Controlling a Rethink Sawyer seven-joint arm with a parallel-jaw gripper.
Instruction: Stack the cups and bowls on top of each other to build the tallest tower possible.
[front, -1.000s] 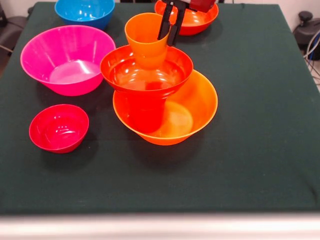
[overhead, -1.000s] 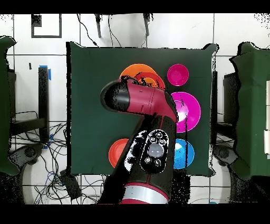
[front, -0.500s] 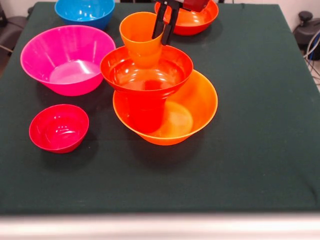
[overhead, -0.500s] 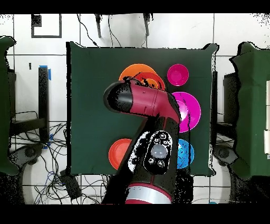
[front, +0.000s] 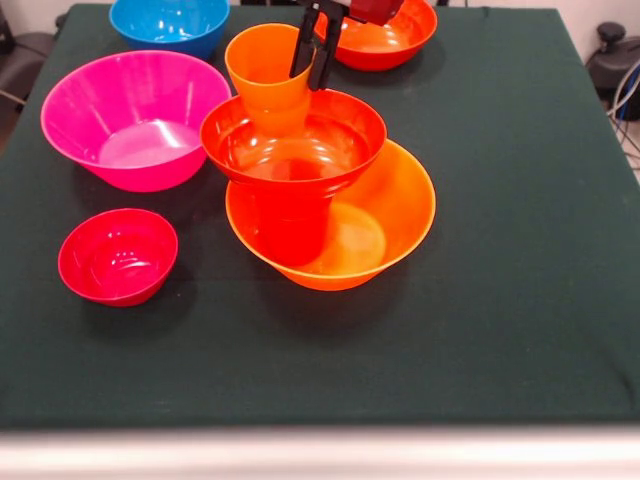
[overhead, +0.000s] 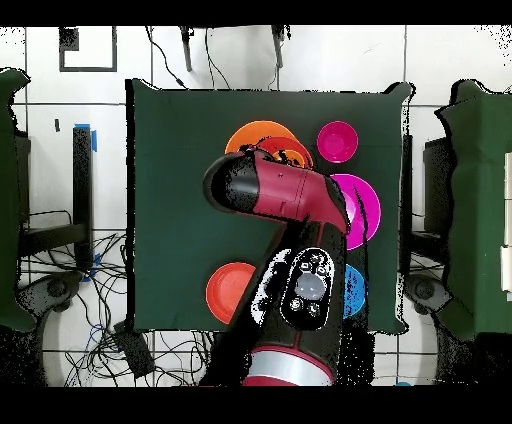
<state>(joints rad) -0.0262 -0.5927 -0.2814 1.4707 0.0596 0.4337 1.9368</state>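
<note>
**Tower three pieces high, orange cup in the gripper**

You have the gripper (front: 312, 68) clamped on the rim of the orange cup (front: 264, 68), one finger inside and one outside. The cup sits at the back edge of the red-orange bowl (front: 292, 140), which rests on a red-orange cup (front: 290, 225) standing in the wide orange bowl (front: 385, 225).

Whether the orange cup is resting or lifted, you cannot tell. Loose on the table: pink bowl (front: 135, 118), crimson bowl (front: 117, 255), blue bowl (front: 168, 22) and another red-orange bowl (front: 385, 40). Most of the build remains.
</note>
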